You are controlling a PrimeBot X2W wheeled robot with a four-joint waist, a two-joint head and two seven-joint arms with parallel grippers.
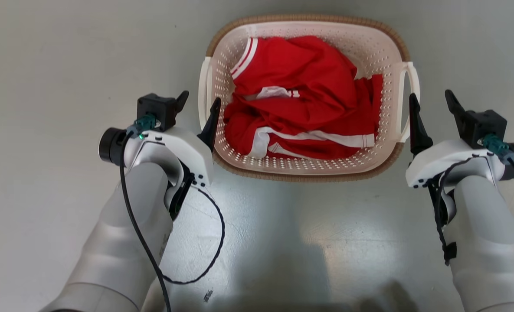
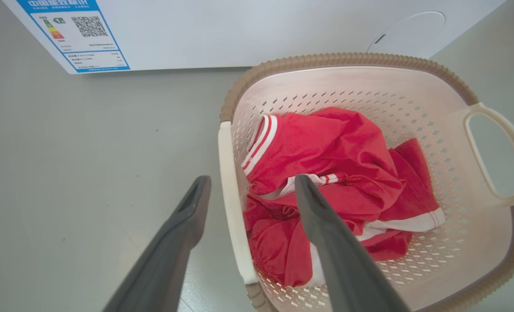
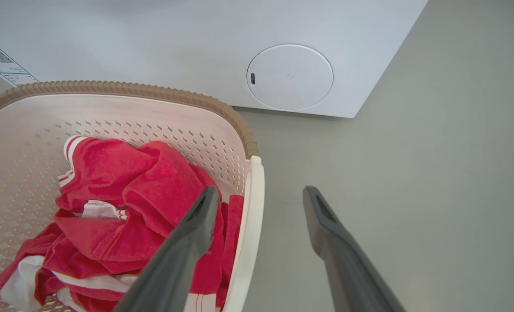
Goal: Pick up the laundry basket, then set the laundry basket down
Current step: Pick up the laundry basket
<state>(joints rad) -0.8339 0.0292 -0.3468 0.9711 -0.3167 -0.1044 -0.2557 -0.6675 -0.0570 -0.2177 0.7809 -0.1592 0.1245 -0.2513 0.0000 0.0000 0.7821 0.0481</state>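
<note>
The laundry basket [image 1: 309, 19], cream perforated plastic with a brown woven-look rim, sits on the grey floor in front of me and holds a crumpled red garment [image 1: 304, 86] with white stripes. My left gripper [image 1: 198, 100] is open and straddles the basket's left white handle [image 2: 231, 203], one finger inside the basket and one outside. My right gripper [image 1: 430, 95] is open too, astride the right handle [image 3: 251, 216] in the same way. The fingers do not press on either handle. The basket's rim [image 2: 348, 58] [image 3: 131, 89] curves around the far side.
A white washing machine [image 2: 239, 30] stands just beyond the basket, with a blue energy label [image 2: 74, 34] and a round cover [image 3: 289, 77] low on its front. Bare grey floor [image 1: 44, 86] lies on both sides and toward me.
</note>
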